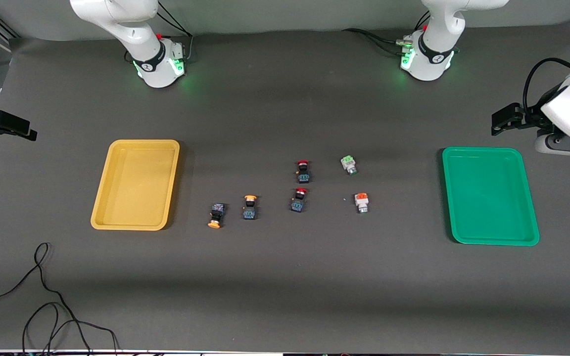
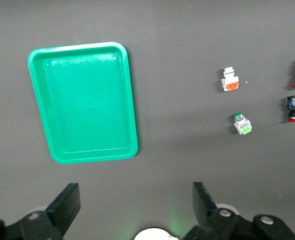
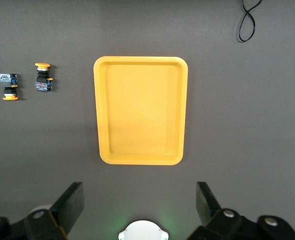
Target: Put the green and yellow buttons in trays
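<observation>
Two black switches with yellow-orange caps [image 1: 215,216] [image 1: 250,207] lie beside the empty yellow tray [image 1: 136,184]; they also show in the right wrist view [image 3: 9,86] [image 3: 43,77] with that tray [image 3: 140,110]. A white switch with a green cap [image 1: 349,165] [image 2: 242,123] and one with a white cap [image 1: 361,202] [image 2: 229,80] lie toward the empty green tray [image 1: 489,195] [image 2: 82,102]. My left gripper [image 1: 498,122] [image 2: 136,200] is open, up beside the green tray. My right gripper [image 1: 27,131] [image 3: 140,200] is open, up beside the yellow tray.
Two black switches with red caps [image 1: 303,171] [image 1: 299,199] lie mid-table between the yellow-capped and the white ones. Loose black cables [image 1: 42,296] lie near the front camera at the right arm's end of the table. The arm bases [image 1: 159,64] [image 1: 428,59] stand along the table's edge.
</observation>
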{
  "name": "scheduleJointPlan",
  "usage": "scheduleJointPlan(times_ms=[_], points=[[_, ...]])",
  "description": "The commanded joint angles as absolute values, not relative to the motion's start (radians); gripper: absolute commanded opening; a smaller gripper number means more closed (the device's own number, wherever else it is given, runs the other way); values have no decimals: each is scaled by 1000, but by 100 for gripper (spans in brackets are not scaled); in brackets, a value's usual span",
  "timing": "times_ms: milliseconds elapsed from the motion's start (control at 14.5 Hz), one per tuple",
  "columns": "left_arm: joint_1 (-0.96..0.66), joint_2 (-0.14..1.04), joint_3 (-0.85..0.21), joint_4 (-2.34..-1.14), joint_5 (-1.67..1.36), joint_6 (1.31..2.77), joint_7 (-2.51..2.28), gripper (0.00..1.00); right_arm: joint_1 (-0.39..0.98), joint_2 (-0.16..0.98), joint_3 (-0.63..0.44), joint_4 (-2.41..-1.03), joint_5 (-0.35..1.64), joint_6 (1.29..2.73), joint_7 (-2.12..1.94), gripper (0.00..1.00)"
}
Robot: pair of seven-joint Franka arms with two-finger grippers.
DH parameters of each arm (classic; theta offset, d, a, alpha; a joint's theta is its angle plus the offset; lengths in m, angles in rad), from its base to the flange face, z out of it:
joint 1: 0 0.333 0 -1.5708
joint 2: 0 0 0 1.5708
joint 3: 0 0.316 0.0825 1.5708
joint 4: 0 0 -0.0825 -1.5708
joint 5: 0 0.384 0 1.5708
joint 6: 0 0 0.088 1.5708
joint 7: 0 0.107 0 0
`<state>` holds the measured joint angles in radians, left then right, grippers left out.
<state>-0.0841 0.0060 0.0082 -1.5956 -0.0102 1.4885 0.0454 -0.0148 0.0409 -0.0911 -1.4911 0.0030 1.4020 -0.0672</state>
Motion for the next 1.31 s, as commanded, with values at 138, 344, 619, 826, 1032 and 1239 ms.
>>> scheduleJointPlan(times_ms=[138,344,619,826,1032,1239], points=[[-89,23,11,-1565,-5,1477,60,100,-11,40,-92,-1494,-6,1401,-72,100],[-89,21,11,-1565,-5,1476,60,100,-12,38,-92,-1496,-8,1401,-72,100],[-89,21,11,-1565,-5,1474,60,100,-11,41,-92,-1491,-9,1397,-75,100],[-89,23,11,-1565,-5,1477,60,100,-17,38,-94,-1491,-12,1393,-84,100],[-87,31,11,-1565,-5,1476,60,100,-17,43,-92,-1476,-8,1397,-89,100],[-91,31,11,-1569,-5,1466,41,100,-9,44,-84,-1482,26,1407,-75,100]])
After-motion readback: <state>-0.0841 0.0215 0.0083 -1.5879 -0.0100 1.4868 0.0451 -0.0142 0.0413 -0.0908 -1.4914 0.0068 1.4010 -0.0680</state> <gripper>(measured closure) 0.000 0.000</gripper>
